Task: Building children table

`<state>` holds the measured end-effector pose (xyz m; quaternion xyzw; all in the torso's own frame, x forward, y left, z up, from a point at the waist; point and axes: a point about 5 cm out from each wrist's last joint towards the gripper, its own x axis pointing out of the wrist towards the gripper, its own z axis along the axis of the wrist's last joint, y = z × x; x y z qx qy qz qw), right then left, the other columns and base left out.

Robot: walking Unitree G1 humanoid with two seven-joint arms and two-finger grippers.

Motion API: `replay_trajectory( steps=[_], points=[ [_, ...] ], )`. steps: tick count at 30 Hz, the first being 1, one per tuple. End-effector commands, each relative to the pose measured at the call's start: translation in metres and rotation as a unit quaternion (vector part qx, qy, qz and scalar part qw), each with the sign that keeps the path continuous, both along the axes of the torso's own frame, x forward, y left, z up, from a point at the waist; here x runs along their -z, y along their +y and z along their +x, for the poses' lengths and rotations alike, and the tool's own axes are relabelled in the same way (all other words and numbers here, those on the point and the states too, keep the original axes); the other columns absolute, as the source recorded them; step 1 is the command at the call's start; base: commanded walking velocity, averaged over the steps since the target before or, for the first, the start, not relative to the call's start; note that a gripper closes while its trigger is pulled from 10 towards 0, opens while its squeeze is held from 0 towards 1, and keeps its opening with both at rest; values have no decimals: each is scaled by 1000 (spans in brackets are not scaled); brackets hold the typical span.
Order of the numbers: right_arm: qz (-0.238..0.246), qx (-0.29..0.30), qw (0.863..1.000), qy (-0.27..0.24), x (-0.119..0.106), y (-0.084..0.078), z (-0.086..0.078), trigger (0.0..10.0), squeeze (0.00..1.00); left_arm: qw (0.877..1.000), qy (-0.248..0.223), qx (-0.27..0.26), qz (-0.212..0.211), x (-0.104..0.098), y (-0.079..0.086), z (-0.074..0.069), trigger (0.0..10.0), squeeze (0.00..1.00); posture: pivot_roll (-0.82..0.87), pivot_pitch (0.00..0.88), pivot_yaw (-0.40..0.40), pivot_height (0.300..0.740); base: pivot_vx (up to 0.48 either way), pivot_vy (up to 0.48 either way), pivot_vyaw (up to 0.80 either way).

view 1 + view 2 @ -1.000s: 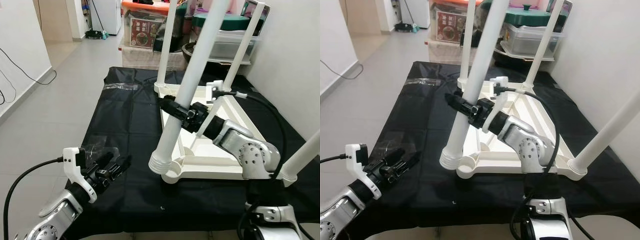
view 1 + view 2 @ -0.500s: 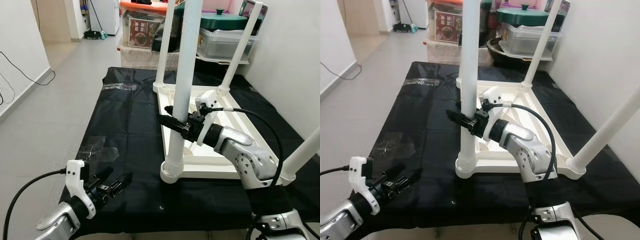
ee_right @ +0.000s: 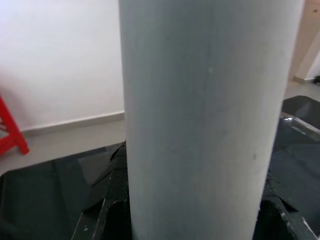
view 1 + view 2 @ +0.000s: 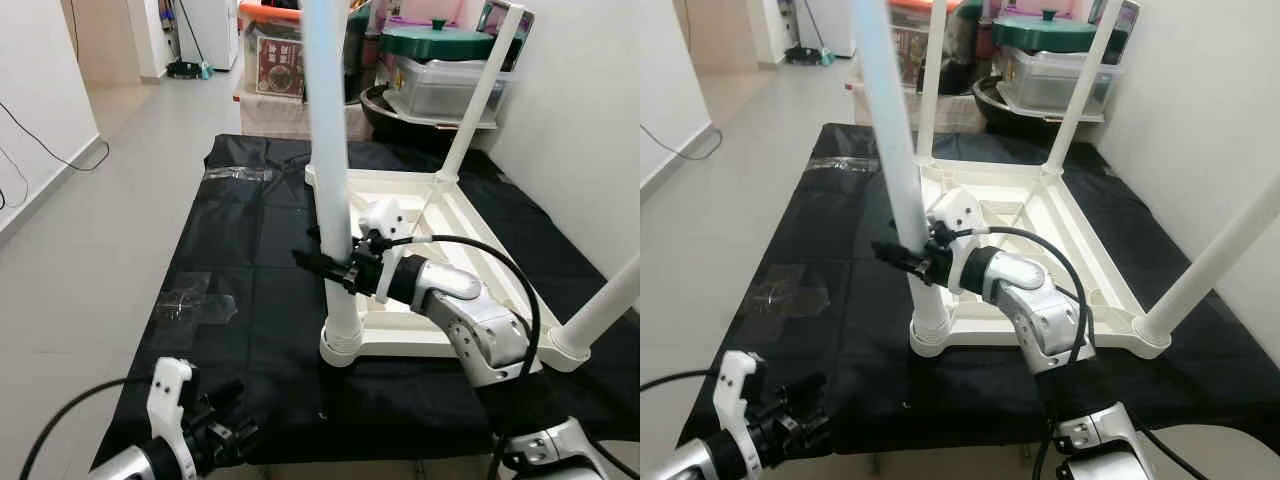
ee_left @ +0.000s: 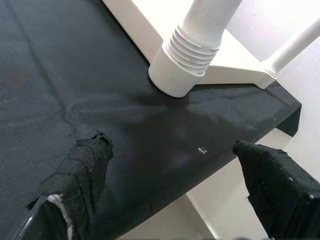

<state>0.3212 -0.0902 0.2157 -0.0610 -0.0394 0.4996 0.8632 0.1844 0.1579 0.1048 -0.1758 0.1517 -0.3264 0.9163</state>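
A white children's table top [image 4: 455,215] lies upside down on a black cloth [image 4: 250,240]. My right gripper [image 4: 335,268] is shut on the near-left white leg [image 4: 330,180], about a third of the way up. That leg stands nearly upright with its ribbed end [image 5: 192,47] in the corner socket [image 4: 341,347]. In the right wrist view the leg [image 3: 210,115] has a black finger [image 3: 107,200] on each side. Three other legs [image 4: 485,90] stand in their corners. My left gripper [image 4: 215,440] hangs open and holds nothing, low at the cloth's front edge, left of the socket.
Crumpled clear plastic [image 4: 195,300] lies on the cloth to the left. Storage boxes and a green-lidded pot [image 4: 440,45] stand behind the table. A white wall [image 4: 590,120] runs close on the right. Grey floor [image 4: 90,220] opens to the left.
The right gripper has swung the leg from a steep tilt to nearly upright, and its ribbed end now sits at the corner socket. The left gripper has sunk toward the cloth's front edge.
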Motion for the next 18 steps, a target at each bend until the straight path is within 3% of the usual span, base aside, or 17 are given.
replay_trajectory(
  steps=[1,18],
  points=[
    [-8,-9,1000,-4,2,2,-1,0,0,1000,-2,11,9,-1,-2,-1,10000,0,126,0,-115,740,0,0,0],
    [-45,-4,999,0,31,-2,-3,0,0,1000,-4,19,4,1,-6,-1,10000,0,121,0,-105,740,0,0,0]
  ],
)
